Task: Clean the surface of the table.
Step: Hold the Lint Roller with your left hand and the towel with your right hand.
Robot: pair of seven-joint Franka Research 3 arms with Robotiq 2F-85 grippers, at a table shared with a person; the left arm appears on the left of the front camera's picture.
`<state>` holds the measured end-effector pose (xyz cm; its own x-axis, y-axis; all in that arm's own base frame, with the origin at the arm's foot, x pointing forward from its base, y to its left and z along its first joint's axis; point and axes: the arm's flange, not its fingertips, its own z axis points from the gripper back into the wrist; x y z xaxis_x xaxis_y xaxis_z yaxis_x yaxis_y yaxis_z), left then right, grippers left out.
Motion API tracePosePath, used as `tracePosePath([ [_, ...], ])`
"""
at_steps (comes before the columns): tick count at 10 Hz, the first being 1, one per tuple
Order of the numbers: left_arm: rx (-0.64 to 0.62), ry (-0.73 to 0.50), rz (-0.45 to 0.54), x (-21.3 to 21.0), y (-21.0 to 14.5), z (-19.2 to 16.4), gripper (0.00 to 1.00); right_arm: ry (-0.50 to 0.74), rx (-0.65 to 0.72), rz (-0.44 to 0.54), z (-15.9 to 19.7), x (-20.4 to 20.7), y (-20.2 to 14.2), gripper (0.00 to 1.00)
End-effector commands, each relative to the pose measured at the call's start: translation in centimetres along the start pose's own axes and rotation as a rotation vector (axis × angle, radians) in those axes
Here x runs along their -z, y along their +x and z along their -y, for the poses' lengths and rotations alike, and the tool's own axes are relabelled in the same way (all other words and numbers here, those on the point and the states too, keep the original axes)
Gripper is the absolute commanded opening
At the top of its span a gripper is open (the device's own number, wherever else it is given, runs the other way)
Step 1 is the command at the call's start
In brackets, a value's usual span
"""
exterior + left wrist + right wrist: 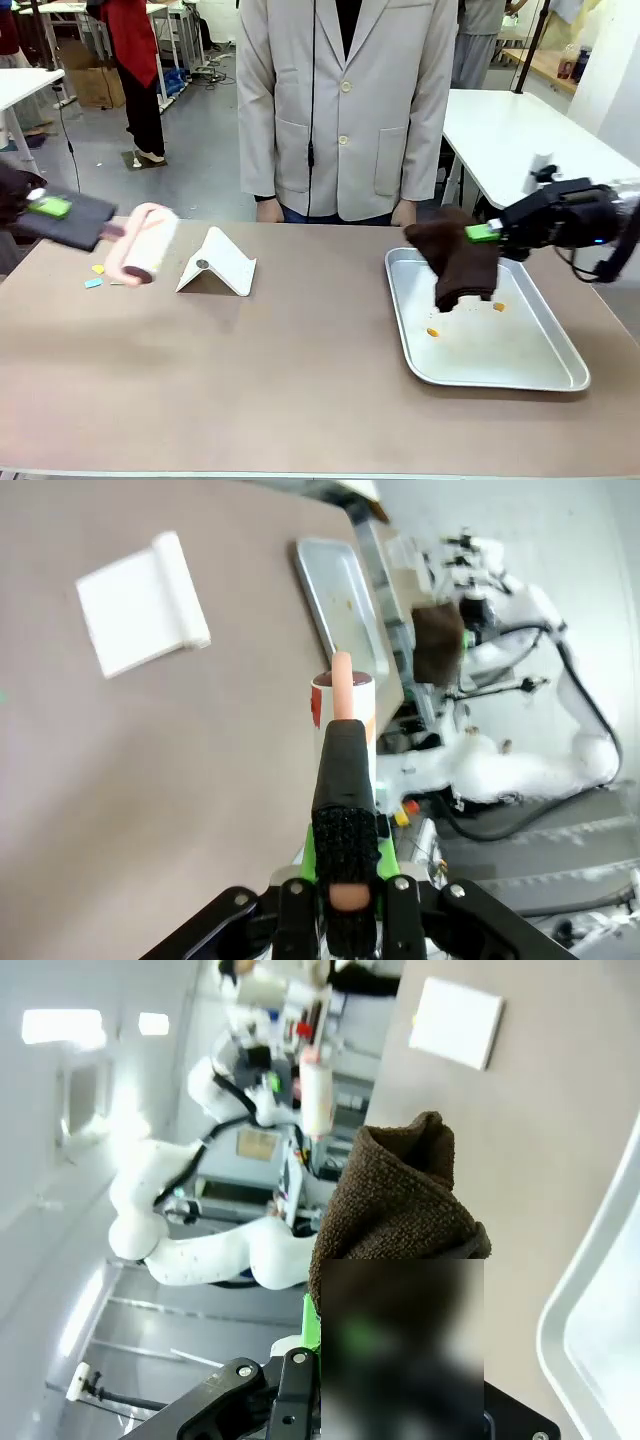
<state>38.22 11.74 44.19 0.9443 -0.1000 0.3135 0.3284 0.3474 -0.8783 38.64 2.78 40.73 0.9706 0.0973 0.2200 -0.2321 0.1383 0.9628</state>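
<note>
The taupe-brown table point(300, 385) spans the front view. At its far left my left gripper point(50, 208) is shut on the black handle of a pink lint roller point(145, 243), whose roll hangs high above the top near a yellow scrap point(98, 268) and a teal scrap point(93, 283). In the left wrist view the handle point(345, 780) runs out between the green pads to the roll point(345, 700). My right gripper point(482, 232) is shut on a dark brown cloth point(455, 260), which hangs over a silver tray point(560, 345). That cloth point(400, 1210) bulges out of the right gripper.
A white folded card stand point(218, 265) sits left of centre. Orange crumbs point(432, 331) lie in the tray. A person in a beige jacket point(345, 100) stands at the far edge, both hands at the rim. A white-topped table point(520, 130) stands behind on the right.
</note>
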Motion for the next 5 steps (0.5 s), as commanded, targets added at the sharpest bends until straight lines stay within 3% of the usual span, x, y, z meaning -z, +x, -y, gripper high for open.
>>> tracePosePath([
  [1,0.052,-0.15,-0.025,-4.9,-1.4,-4.7,0.18,0.059,0.055,0.103,0.8,-5.1,-1.0,0.0],
  [4,0.09,-0.208,0.103,-12.0,-6.5,-10.0,0.18,0.01,0.164,0.276,5.4,-14.0,-3.2,0.0],
  [5,0.03,-0.173,0.129,-12.4,-8.0,-10.5,0.18,0.015,0.208,0.297,7.1,-15.8,-4.3,0.0],
])
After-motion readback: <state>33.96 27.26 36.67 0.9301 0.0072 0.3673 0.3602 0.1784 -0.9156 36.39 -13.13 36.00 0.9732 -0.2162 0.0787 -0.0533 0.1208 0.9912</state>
